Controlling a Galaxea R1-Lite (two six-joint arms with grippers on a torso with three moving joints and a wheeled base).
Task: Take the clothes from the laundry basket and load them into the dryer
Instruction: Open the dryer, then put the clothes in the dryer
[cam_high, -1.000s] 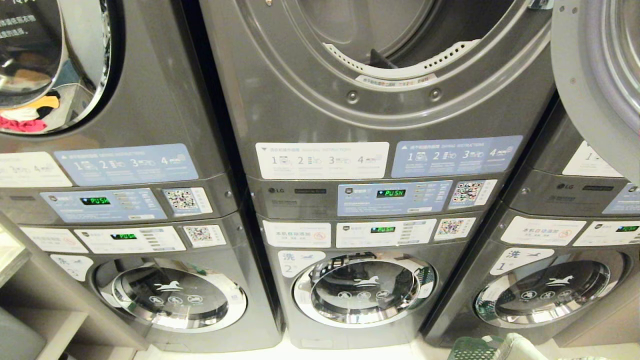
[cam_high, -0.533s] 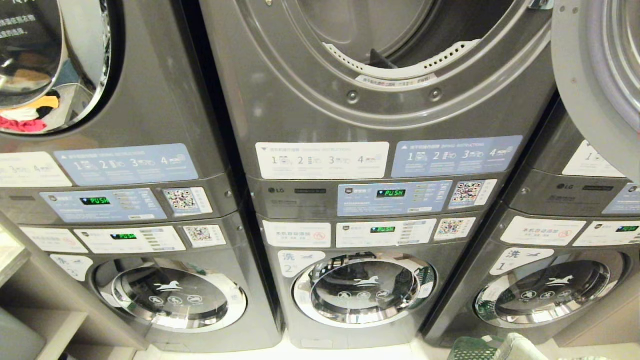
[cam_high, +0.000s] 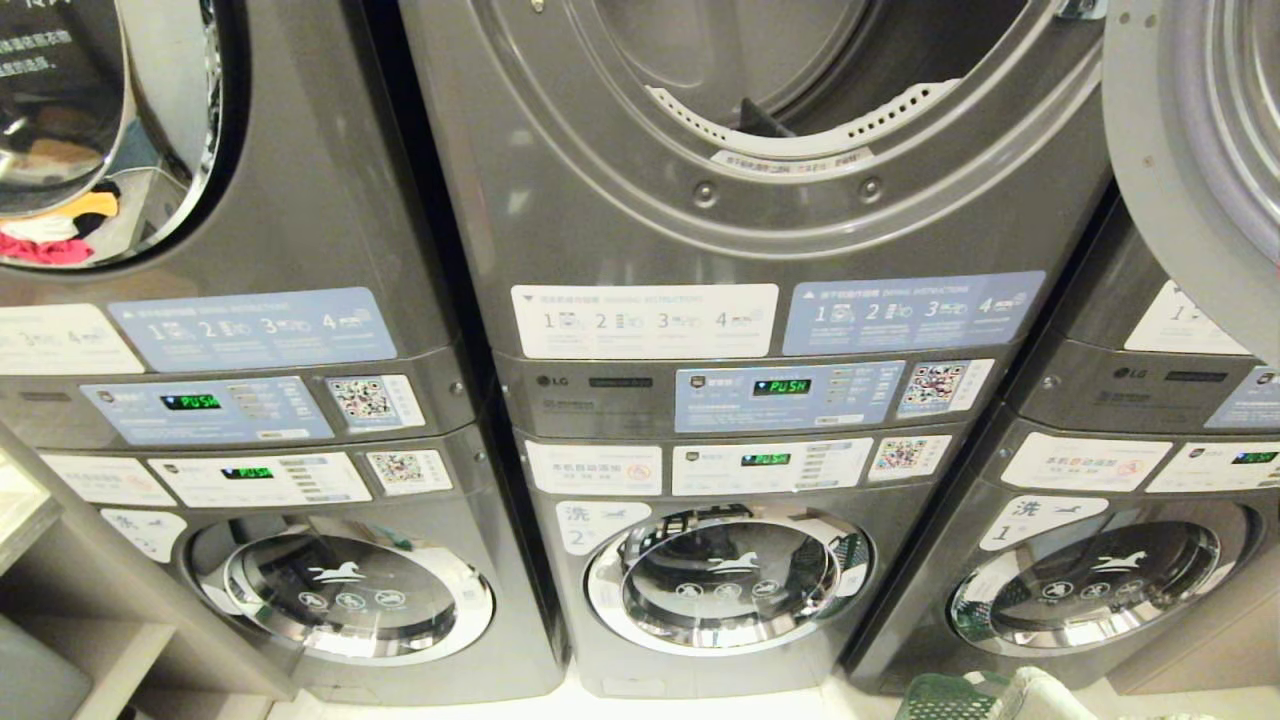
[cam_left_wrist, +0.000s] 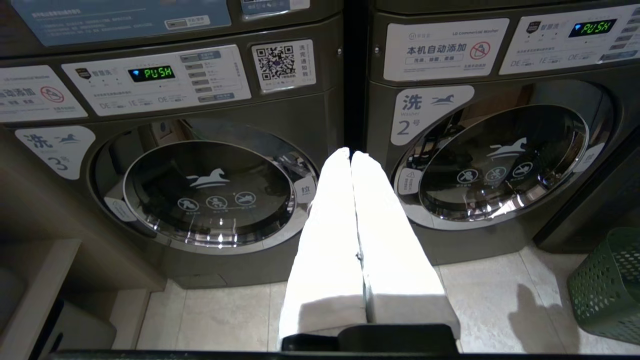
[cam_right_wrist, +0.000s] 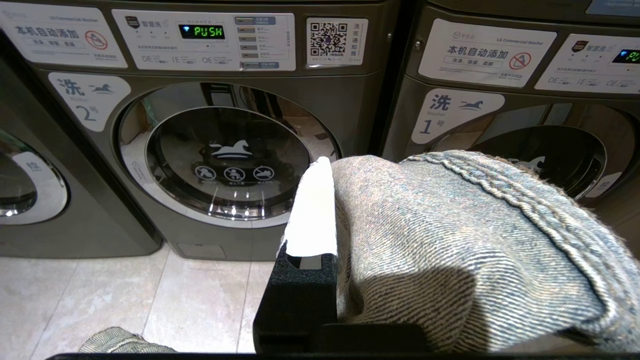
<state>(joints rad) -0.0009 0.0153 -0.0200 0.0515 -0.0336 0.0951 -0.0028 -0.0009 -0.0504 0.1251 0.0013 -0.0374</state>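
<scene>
The middle dryer (cam_high: 800, 60) stands open at the top of the head view, its drum dark, its door (cam_high: 1190, 150) swung to the right. A green laundry basket (cam_high: 945, 697) sits on the floor at the lower right, also seen beside the washer as the laundry basket (cam_left_wrist: 607, 285). My right gripper (cam_right_wrist: 332, 167) is shut on a blue-grey denim garment (cam_right_wrist: 450, 240) that drapes over and hides one finger. It hangs low before the washers. My left gripper (cam_left_wrist: 351, 152) is shut with nothing in it, pointing at the gap between two washers. Neither arm shows in the head view.
Three stacked machines stand side by side, with shut washer doors (cam_high: 725, 575) below and control panels (cam_high: 780, 395) lit green. Coloured clothes (cam_high: 50, 240) show behind the left dryer's window. A shelf unit (cam_high: 60, 620) is at the lower left. Pale floor tiles (cam_left_wrist: 210, 315) lie in front.
</scene>
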